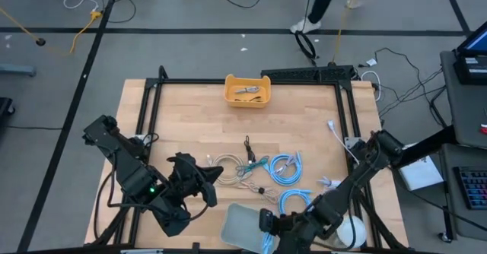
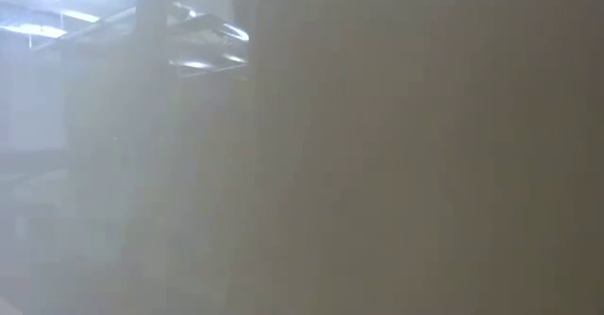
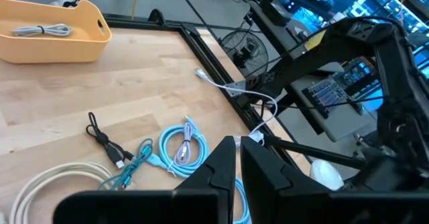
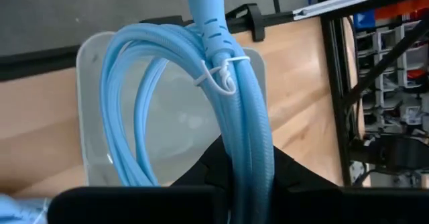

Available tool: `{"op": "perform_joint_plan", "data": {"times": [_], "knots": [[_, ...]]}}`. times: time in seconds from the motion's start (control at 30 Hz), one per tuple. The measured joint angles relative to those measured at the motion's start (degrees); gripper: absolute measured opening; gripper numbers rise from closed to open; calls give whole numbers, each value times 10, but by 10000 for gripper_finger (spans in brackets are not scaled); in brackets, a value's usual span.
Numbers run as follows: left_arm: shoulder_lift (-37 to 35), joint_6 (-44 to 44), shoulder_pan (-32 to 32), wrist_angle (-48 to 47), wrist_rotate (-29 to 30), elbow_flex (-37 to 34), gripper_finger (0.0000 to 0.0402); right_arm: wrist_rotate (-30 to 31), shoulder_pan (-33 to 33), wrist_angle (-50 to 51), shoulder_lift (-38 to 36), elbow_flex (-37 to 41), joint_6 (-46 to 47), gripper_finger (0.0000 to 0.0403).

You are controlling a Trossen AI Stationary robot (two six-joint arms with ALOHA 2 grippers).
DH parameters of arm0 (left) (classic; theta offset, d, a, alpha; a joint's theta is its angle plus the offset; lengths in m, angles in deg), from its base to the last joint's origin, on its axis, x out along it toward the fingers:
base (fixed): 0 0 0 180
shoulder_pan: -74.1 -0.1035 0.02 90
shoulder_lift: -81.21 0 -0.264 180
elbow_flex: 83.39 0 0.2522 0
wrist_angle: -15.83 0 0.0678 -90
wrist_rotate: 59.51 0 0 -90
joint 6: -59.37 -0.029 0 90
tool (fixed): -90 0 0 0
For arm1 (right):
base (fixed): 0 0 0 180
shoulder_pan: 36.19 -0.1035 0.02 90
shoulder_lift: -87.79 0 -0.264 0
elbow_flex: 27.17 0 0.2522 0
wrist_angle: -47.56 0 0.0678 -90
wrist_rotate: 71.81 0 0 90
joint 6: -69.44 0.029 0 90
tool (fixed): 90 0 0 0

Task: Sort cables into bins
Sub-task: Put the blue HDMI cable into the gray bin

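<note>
Nearest you, your right gripper (image 4: 244,174) was clamped on a coiled light-blue cable (image 4: 201,96), holding it above the pale grey bin (image 1: 245,225) at the table's (image 1: 190,117) near edge. Your left gripper (image 3: 238,167) sat closed and empty near the near-left corner, fingertips together. Mid-table, you had a beige cable (image 1: 225,163), a thin black cable (image 1: 248,145), a teal cable (image 1: 255,165) and two more light-blue coils (image 1: 286,166) lying loose. At the far edge, the orange-yellow bin (image 1: 247,91) held a grey cable (image 3: 41,30).
</note>
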Motion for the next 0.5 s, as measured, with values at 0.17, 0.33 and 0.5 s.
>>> {"op": "perform_joint_plan", "data": {"times": [0.17,0.33,0.5], "knots": [[0,3,1,1,1,0,26,4,1,-12,4,0,15,24],[0,3,2,1,1,0,26,4,1,-29,4,0,34,24],[0,3,2,1,1,0,26,19,2,-52,4,0,49,24]]}}
